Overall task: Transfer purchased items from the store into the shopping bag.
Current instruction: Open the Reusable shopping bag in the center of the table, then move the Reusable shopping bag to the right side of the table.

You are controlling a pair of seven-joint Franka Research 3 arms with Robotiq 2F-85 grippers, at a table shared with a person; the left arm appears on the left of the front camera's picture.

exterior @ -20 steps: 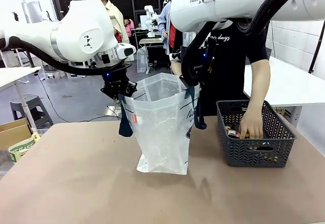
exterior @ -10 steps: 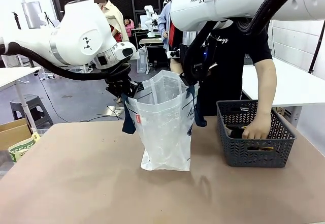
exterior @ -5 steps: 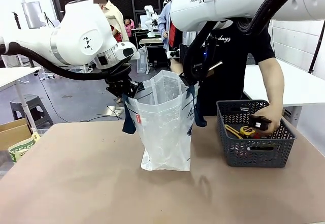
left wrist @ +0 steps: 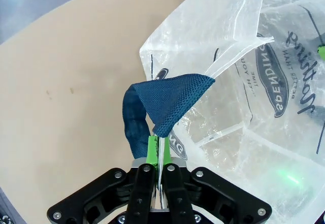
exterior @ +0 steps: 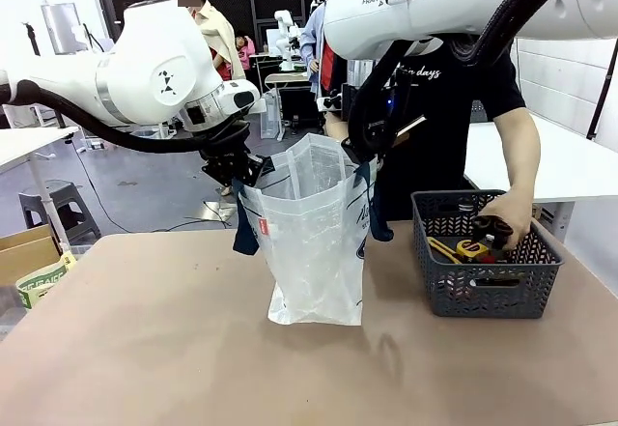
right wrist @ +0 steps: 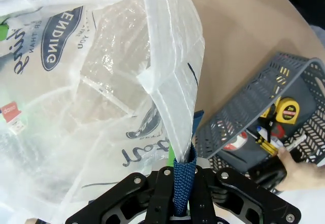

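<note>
Tabletop, open bag, tape measure in basket

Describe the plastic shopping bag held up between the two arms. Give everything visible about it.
The translucent whitish plastic shopping bag stands upright, mouth held open, its bottom on the tan table. Its crinkled film carries a dark oval logo, dark script lettering and a small red tag. It has navy woven strap handles. The left pincer is shut on the rim at one handle; the right pincer is shut on the opposite handle. It looks empty.
</note>
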